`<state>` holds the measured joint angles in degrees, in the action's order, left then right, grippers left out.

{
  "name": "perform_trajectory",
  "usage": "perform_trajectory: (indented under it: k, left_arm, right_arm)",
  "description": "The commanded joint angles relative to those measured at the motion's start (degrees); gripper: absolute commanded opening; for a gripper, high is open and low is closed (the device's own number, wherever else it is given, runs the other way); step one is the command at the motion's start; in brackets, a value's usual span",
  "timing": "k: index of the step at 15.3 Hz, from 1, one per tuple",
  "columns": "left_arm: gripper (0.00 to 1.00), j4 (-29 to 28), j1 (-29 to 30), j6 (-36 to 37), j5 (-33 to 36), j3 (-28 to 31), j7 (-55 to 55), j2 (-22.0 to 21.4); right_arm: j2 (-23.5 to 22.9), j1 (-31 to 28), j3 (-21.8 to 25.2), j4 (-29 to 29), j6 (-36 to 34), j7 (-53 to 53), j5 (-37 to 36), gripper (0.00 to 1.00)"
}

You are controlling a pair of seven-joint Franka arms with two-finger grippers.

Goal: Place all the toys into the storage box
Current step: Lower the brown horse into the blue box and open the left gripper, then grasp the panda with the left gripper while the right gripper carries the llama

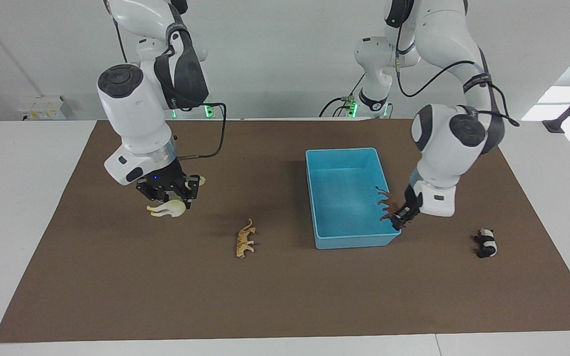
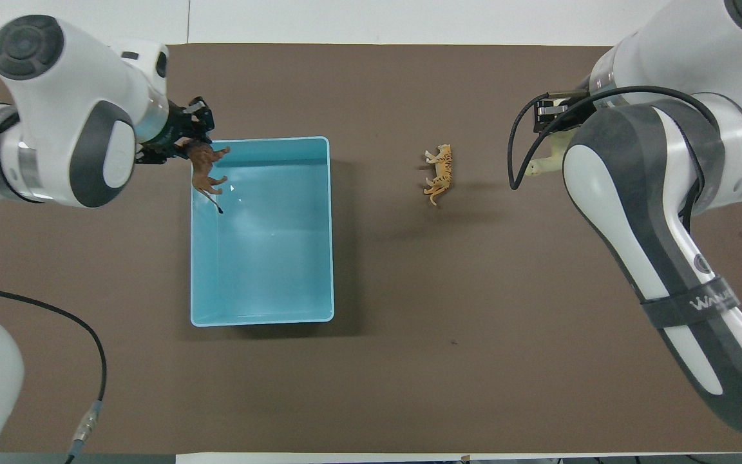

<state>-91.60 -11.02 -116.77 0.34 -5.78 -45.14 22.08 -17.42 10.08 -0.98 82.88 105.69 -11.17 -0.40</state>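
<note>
While my left gripper [image 1: 400,217] hangs over the box [image 1: 347,236] corner farthest from me, at the left arm's end, its fingers are clamped on the lion [image 1: 388,202], which juts out over the box's inside, clear of the floor. Seen from overhead, the lion [image 2: 207,169] hangs just inside the rim, with the box [image 2: 261,319] otherwise bare blue.

My right gripper [image 1: 168,194] holds up the horse [image 1: 167,209], toward the right arm's end of the mat [image 1: 285,296]. Its fingers have closed on the cream body, which hangs clear of the mat.

Between horse and box, a little farther from me than either gripper, the cat [image 1: 245,238] lies on its side on the mat. At the left arm's end, well apart from the box, the panda [image 1: 486,243] lies on the mat.
</note>
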Motion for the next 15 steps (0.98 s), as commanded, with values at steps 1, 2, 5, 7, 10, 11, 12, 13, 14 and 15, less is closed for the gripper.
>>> perform_trajectory:
  k: [1,2,5,7,10,11,12,13,14,15]
  left_arm:
    - [1.0,-11.4,-2.3,-5.1,-0.5,1.2,-0.4,-5.3]
    - [1.0,-11.6,-2.3,-4.6,-0.4,1.3,-0.1,-5.6]
    - [1.0,-10.7,-0.1,-2.3,0.3,1.8,3.5,-7.7]
    - [1.0,-7.6,3.9,0.7,0.3,1.8,13.4,-7.5]
    - [1.0,-5.3,11.1,-1.2,1.7,1.9,32.7,-6.3]
    - [1.0,-5.3,13.5,-3.4,2.3,1.8,38.8,-6.2]
    - [1.0,-5.4,15.7,-5.6,2.3,1.7,43.8,-5.7]
    - [1.0,-5.4,16.9,-8.2,2.6,1.8,47.7,-4.8]
    - [1.0,-5.3,17.7,-10.9,2.6,1.9,50.7,-3.0]
    - [1.0,-5.3,18.8,-13.4,3.3,1.9,52.9,-1.1]
  right_arm:
    - [0.6,0.5,-0.3,-0.4,-1.4,-1.3,0.5,0.0]
    - [0.7,0.7,-0.3,-0.4,-2.1,-1.9,0.4,0.0]
    - [0.6,4.3,-0.4,-2.4,-4.1,-7.2,0.2,0.0]
    - [0.5,8.8,-0.5,-3.6,-4.8,-14.0,0.2,0.0]
    - [-0.1,17.6,-0.4,-5.0,-3.9,-24.7,-0.1,0.0]
    - [-0.9,20.5,-0.3,-6.6,-3.9,-26.4,-0.1,0.0]
    - [-3.0,23.5,-0.3,-8.9,-3.8,-28.5,-0.4,0.0]
    - [-4.8,26.1,-0.2,-10.9,-3.8,-30.8,-0.6,0.0]
    - [-6.2,28.4,0.1,-12.2,-2.5,-32.4,-0.8,0.0]
    - [-7.2,30.0,0.1,-12.0,0.4,-32.8,-0.7,0.0]
